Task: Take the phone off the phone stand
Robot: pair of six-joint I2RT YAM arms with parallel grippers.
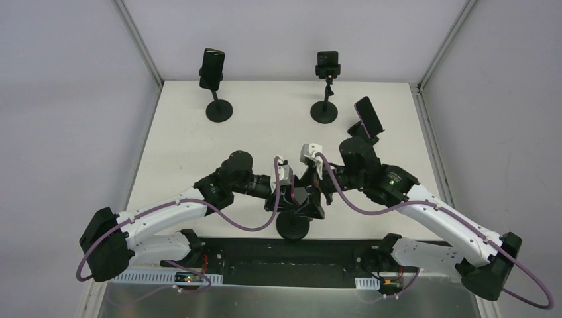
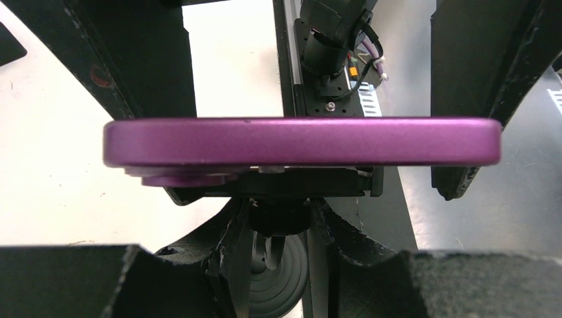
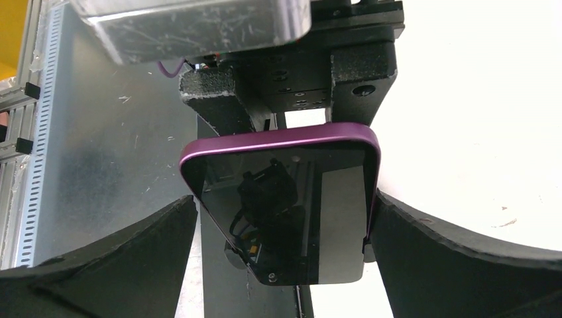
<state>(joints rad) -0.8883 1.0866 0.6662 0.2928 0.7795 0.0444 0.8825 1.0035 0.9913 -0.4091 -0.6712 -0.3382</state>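
Note:
The purple-edged phone (image 2: 301, 141) lies edge-on in the black clamp of the phone stand (image 2: 298, 182). Beneath it shows the stand's round base (image 2: 281, 281). My left gripper (image 2: 281, 217) is shut on the stand's neck just under the clamp. The right wrist view looks onto the phone's dark screen (image 3: 285, 199). My right gripper (image 3: 283, 222) stands open around it: the right finger (image 3: 424, 258) touches the phone's edge and the left finger stands off. From above, both grippers (image 1: 291, 195) (image 1: 317, 192) crowd over the stand's base (image 1: 293, 227) and mostly hide the phone.
Two other stands stand at the back of the table, one with a black phone (image 1: 213, 68) and one with a smaller device (image 1: 327, 65). Another purple-edged phone (image 1: 368, 117) tilts behind my right arm. A metal rail (image 1: 291, 281) runs along the near edge.

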